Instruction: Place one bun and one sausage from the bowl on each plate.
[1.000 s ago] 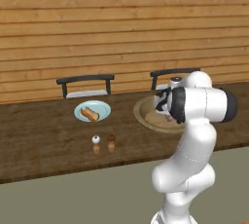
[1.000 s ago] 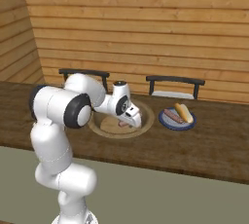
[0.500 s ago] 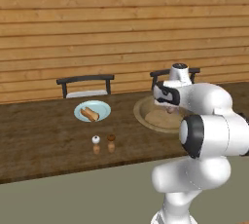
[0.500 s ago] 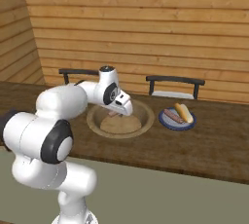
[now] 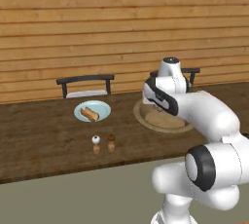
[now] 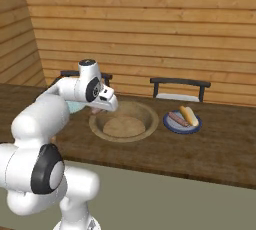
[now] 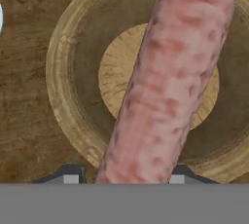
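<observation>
Tool (image 7: 124,179) clamped on the sausage (image 7: 170,82) above the bowl (image 7: 73,38); its long free end could swing and slip loose in transit.

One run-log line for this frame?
fingers: shut on sausage | above bowl | left plate: bun only | right plate: bun, sausage

A wall of horizontal light-brown wooden planks (image 5: 97,28) spans the far side. Two dark-framed chairs (image 5: 85,85) (image 6: 179,88) stand against it, behind a long dark-brown wooden table (image 5: 44,145). The near floor is plain grey-olive (image 6: 165,204).
</observation>
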